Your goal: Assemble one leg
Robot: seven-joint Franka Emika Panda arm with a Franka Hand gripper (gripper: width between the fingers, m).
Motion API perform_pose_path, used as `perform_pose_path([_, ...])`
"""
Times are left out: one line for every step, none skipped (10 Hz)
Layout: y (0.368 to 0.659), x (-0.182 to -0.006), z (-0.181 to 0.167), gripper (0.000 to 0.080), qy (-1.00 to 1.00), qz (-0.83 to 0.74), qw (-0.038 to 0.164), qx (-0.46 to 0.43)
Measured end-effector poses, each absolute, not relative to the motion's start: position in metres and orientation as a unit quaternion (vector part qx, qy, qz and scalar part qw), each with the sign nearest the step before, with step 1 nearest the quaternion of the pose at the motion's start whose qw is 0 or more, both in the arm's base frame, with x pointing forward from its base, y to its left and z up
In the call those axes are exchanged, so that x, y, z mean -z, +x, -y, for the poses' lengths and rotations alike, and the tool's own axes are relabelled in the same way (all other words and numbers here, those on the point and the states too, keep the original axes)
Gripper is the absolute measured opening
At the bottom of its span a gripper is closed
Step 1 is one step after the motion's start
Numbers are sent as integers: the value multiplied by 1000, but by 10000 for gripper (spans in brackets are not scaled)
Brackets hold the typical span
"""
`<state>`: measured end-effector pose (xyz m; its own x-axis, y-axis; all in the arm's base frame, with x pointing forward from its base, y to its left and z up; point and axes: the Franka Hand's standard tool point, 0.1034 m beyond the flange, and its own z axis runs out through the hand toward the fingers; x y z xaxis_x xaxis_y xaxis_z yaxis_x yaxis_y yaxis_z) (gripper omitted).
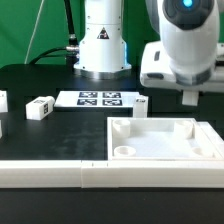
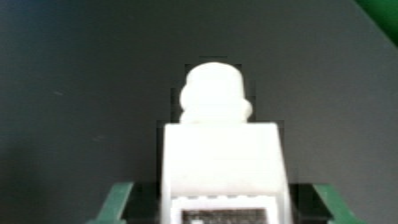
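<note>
In the wrist view a leg, a stubby white post with a rounded peg at its far end, fills the middle. Its black-and-white tag faces the camera. My gripper is shut on the leg, with one green-tinted finger on each side, over the bare black table. In the exterior view the gripper hangs behind the far right corner of the white tray-like panel, and the held leg is visible there. Another leg lies on the table at the exterior view's left.
The marker board lies in front of the robot base. A small white part sits by its right end, and another white part shows at the left edge. A long white rail runs along the front.
</note>
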<state>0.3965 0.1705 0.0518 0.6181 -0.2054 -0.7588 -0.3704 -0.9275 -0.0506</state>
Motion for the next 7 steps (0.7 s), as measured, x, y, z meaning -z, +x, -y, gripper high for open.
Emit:
perform_pose_path([400, -67, -165, 290, -892, -163, 106, -409])
perform_pose_path([406, -75, -163, 290, -897, -163, 108, -397])
perform_pose_path([405, -74, -164, 290, -897, -163, 107, -397])
perform_pose_path([404, -73, -164, 290, -897, -164, 107, -397])
perform_pose_path([415, -69, -166, 290, -915, -172, 106, -350])
perform_pose_path([416, -71, -167, 290, -928, -174, 104, -313])
perform_pose_path([418, -72, -166, 290, -942, -175, 100, -269])
